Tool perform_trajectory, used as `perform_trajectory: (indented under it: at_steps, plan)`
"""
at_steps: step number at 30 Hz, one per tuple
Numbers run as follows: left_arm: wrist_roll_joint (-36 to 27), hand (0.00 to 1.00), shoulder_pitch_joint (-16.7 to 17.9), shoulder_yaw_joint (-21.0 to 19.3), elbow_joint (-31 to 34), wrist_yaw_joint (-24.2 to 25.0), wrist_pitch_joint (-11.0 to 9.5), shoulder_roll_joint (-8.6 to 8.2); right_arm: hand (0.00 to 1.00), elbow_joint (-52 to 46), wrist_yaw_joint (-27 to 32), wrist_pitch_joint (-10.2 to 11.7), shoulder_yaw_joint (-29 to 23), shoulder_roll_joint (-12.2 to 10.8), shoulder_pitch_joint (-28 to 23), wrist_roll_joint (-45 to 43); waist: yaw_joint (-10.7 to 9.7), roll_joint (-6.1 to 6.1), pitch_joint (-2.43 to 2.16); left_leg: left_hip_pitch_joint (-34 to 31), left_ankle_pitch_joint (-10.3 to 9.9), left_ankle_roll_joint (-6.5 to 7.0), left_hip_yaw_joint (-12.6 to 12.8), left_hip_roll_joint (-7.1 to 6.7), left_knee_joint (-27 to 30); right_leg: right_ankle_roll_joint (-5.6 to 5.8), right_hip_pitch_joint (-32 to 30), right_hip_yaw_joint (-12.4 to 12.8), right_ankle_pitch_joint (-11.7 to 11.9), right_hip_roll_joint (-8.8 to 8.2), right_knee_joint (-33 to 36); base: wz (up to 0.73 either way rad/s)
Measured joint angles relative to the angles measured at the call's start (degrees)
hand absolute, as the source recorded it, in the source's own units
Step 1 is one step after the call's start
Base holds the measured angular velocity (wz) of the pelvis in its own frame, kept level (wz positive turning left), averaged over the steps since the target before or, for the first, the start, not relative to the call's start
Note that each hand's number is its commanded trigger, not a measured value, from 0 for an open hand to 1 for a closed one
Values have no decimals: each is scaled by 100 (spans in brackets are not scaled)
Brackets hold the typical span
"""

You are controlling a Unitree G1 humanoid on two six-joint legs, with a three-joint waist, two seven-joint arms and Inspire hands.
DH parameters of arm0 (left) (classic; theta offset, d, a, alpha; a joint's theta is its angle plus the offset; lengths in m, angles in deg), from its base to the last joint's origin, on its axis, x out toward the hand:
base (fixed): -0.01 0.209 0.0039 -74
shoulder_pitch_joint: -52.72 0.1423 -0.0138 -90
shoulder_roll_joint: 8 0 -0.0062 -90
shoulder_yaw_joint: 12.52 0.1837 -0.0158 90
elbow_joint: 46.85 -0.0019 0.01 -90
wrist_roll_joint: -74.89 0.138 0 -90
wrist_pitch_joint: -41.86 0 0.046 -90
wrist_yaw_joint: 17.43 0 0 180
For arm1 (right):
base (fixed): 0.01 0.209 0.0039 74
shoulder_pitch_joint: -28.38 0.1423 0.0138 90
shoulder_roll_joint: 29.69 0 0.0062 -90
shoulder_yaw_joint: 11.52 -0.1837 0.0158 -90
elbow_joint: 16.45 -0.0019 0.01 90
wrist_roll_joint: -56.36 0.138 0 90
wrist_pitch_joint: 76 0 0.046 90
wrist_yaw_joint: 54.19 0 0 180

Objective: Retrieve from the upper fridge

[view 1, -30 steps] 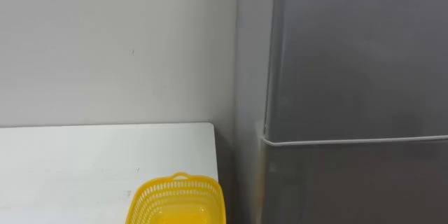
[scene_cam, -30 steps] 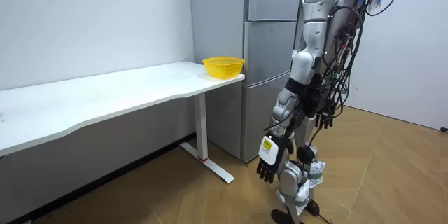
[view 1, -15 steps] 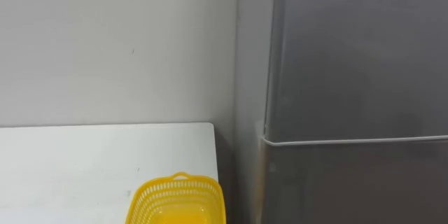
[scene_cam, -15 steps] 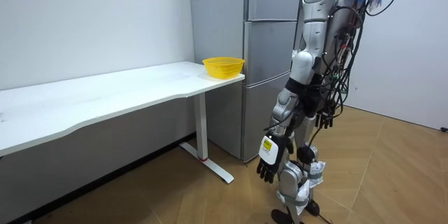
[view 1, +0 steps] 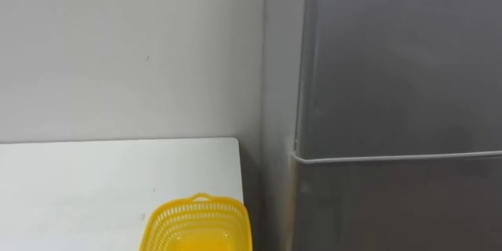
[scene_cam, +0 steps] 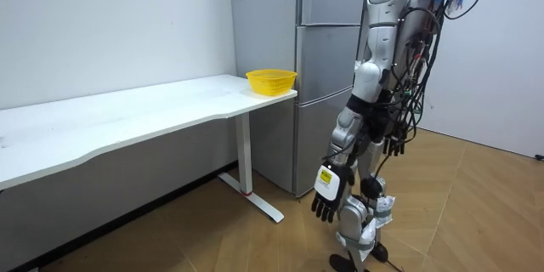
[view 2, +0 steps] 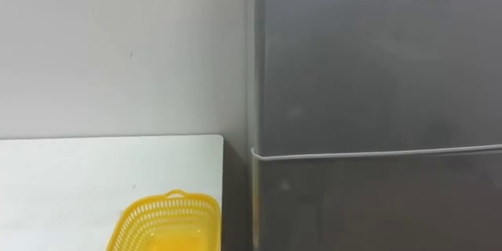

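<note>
Fridge [view 1: 392,63] shut; yellow basket [view 1: 196,223] on table [view 1: 78,180]

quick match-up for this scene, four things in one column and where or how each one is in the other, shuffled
Things:
1. yellow basket
2. fridge
3. left hand
4. white table

Place or state:
A. hangs low by the robot's leg, open, holding nothing
B. doors shut, right in front of the robot
C. stands along the wall, beside the fridge
D. sits at the table's end nearest the fridge

Pairs: 1-D, 2-B, 3-A, 4-C

The right hand also hangs open at the robot's side.
</note>
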Motion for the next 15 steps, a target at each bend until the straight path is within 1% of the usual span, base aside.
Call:
perform_trajectory:
  at_steps: [2, 3, 5, 6, 8, 9, 10, 11, 12, 13, 14, 15]
  plan:
    - [-469, 0, 41, -337, -1, -294, -8, -15, 0, -2, 56, -4, -69, -3, 1, 11, 23, 4, -5, -1, 0, -1, 2, 3, 3, -5, -18, 9, -3, 3, 21, 0]
    - [-610, 0, 50, -437, 6, -398, -14, -21, 0, -3, 77, -3, -114, -2, 1, 25, 23, 5, -5, 0, 1, -1, 5, 2, 2, -6, -22, 13, -3, 3, 24, 0]
    - [-1137, 0, 102, -878, 63, -854, -72, -31, 0, -3, 146, -3, -174, 13, 4, 166, 29, 1, -9, -2, 1, -1, -2, 1, 3, -6, -23, -2, -3, 1, 20, 0]
    - [-1292, 0, 97, -974, 137, -986, -77, -37, 0, -5, 163, -3, -179, 21, 2, 204, 32, 0, -10, -1, 1, -1, -1, 1, 3, -6, -23, -2, -3, 0, 23, 0]
    - [-2051, 0, 112, -1475, 418, -1530, -133, -46, 0, -37, 269, 9, -345, 22, -33, 232, 90, 12, -14, 1, 1, -1, 1, 0, 1, -6, -24, 6, -3, 1, 25, 0]
    - [-2242, 0, 97, -1619, 525, -1668, -149, -46, 0, -44, 297, 19, -374, 23, -48, 229, 123, 13, -14, 0, 1, -1, 0, 1, 1, -6, -25, 6, -3, 2, 26, 0]
    - [-2654, 0, 74, -1800, 775, -1960, -252, -42, 0, -48, 358, 60, -405, 24, -56, 226, 163, 10, -13, -4, 1, -2, -8, 0, 1, -6, -27, 3, -3, 1, 26, 3]
    - [-3013, 0, 45, -1890, 969, -2222, -400, -40, 0, -69, 395, 73, -454, 31, -51, 194, 177, 16, -16, -10, 2, -2, -18, -2, 5, -6, -27, 1, -3, 1, 26, 4]
    - [-3159, 0, 22, -1898, 1027, -2346, -482, -37, 0, -89, 413, 81, -460, 35, -53, 179, 181, 19, -17, -9, 2, -2, -19, -3, 5, -6, -25, 0, -3, 0, 27, 0]
    - [-3380, 0, -47, -1995, 1144, -2552, -616, -42, 0, -164, 453, 101, -458, 34, -73, 174, 231, 23, -19, -8, 1, -2, -16, -2, 0, -6, -28, 0, -3, 0, 37, -5]
    - [-3648, 0, -108, -2059, 1353, -2750, -700, -57, 0, -224, 483, 142, -455, 34, -115, 175, 297, 22, -19, -8, 1, -2, -9, -2, -1, -12, -58, 12, -7, 0, 86, -6]
    - [-3779, 0, -138, -2092, 1452, -2851, -746, -73, 0, -226, 519, 157, -455, 34, -116, 175, 322, 22, -19, -9, 2, -2, -7, -2, 0, -13, -77, 15, -10, -2, 101, -5]
